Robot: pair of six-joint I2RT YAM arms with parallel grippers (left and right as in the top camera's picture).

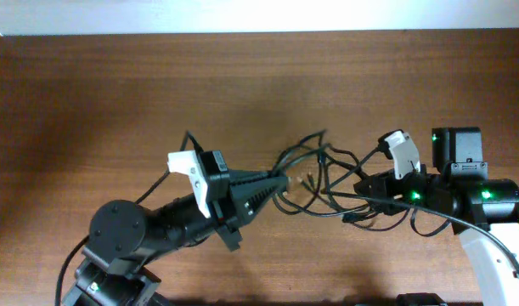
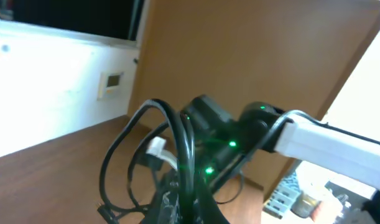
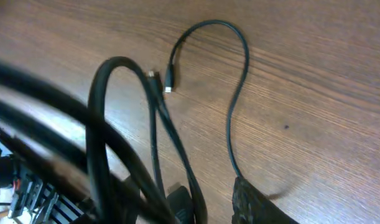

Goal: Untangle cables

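The black cables [image 1: 314,166] hang in a tangle of loops above the table, with a gold-tipped plug [image 1: 308,178] among them. From the lower left, my left gripper [image 1: 286,181] reaches the tangle's left side. In the left wrist view it [image 2: 190,208] is shut on a cable [image 2: 188,149] that rises from its fingers, with a loop [image 2: 112,165] hanging beside. My right gripper [image 1: 359,185] is at the tangle's right side. In the right wrist view it [image 3: 217,208] stands open; a strand [image 3: 193,180] runs between the fingers [image 3: 258,205]. A thin cable [image 3: 239,68] ends in a small plug [image 3: 170,84].
The right arm's white link [image 2: 333,143] and lit black joint [image 2: 239,127] face the left wrist camera. Another plug [image 1: 351,218] lies below the right gripper. The table's far edge [image 1: 259,32] meets a pale wall. Clutter [image 2: 301,196] sits off the table.
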